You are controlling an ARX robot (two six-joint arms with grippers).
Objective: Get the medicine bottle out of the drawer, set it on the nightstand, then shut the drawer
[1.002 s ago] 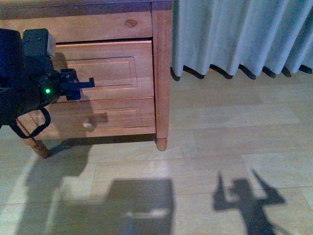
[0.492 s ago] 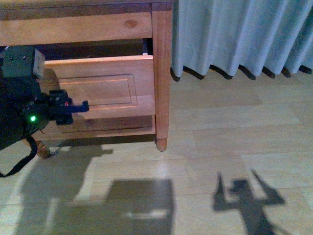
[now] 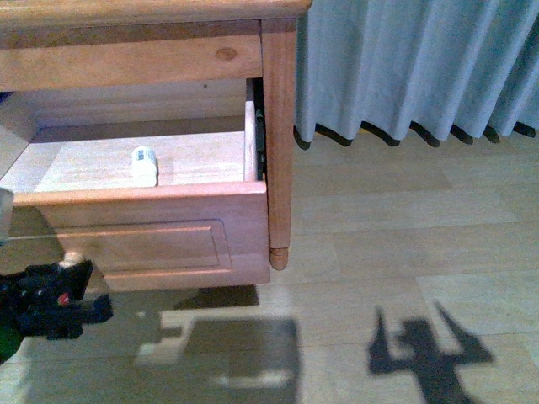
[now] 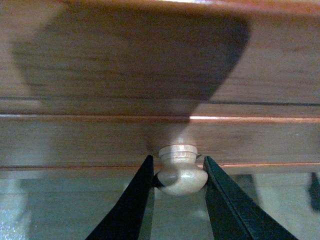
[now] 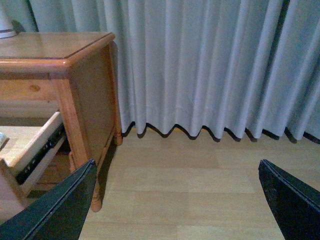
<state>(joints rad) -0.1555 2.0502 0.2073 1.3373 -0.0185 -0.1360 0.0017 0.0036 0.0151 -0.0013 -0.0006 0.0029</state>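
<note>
The nightstand (image 3: 278,126) fills the upper left of the front view, its upper drawer (image 3: 160,236) pulled far out. On the drawer's pale floor lies the small white medicine bottle (image 3: 144,166), on its side. My left gripper (image 3: 72,268) sits low at the left edge, shut on the round wooden drawer knob (image 4: 180,172); in the left wrist view both black fingers (image 4: 135,200) press the knob's sides. My right gripper (image 5: 177,200) is open over bare floor, beside the nightstand (image 5: 85,85), holding nothing.
A pale pleated curtain (image 3: 413,67) hangs behind and to the right of the nightstand, down to the wood-plank floor (image 3: 404,252). Arm shadows fall on the floor in front. A white object's base (image 5: 6,25) stands on the nightstand top.
The drawer went from shut to pulled far out, with my left gripper moving down and toward me on its knob. The medicine bottle inside has come into view.
</note>
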